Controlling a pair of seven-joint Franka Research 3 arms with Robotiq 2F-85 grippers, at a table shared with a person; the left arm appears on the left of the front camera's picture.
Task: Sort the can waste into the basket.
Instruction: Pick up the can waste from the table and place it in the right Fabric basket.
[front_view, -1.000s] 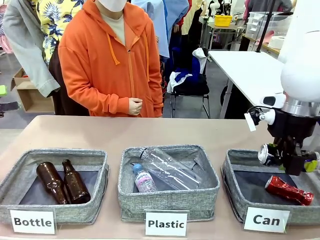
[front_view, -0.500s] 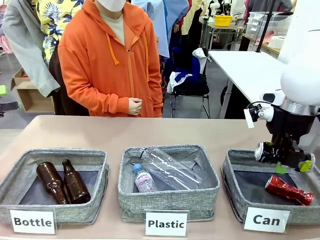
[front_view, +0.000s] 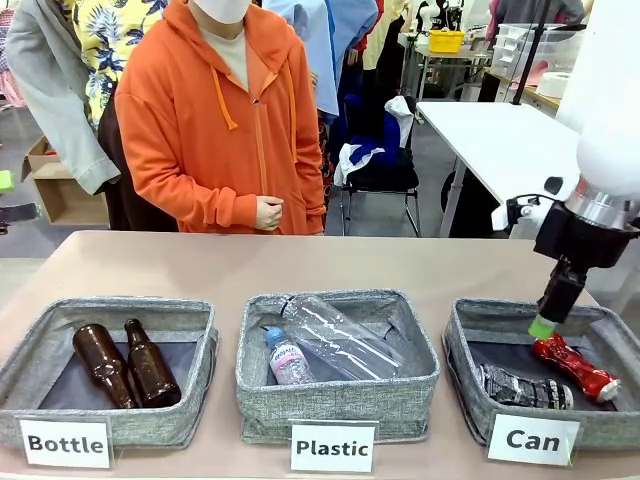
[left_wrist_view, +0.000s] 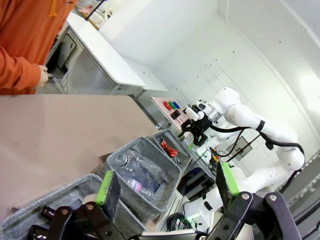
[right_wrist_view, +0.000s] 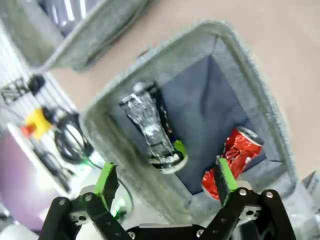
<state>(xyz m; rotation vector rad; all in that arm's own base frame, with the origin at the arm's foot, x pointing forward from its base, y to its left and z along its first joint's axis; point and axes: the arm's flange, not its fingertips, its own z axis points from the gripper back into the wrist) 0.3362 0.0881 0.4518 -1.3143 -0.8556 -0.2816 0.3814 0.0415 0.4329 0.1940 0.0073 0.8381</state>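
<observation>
Beige tabletop carries three grey fabric bins in a row, and the basket labelled "Can" sits at the robot's right end. Both crushed cans lie inside it: the dark can near the front wall and the red can just behind it, close together, though the wrist view is too blurred to tell whether they touch. The right gripper hangs just above the basket with its jaws spread wide and nothing between them; the left gripper is likewise wide open and empty, well away over the other end of the table. With both cans resting in the basket, the sorting looks finished, so the sound move is to lift the right arm straight up, clear of the basket's walls, before swinging it aside. A person in an orange hoodie stands across the table, hands held near the waist.
</observation>
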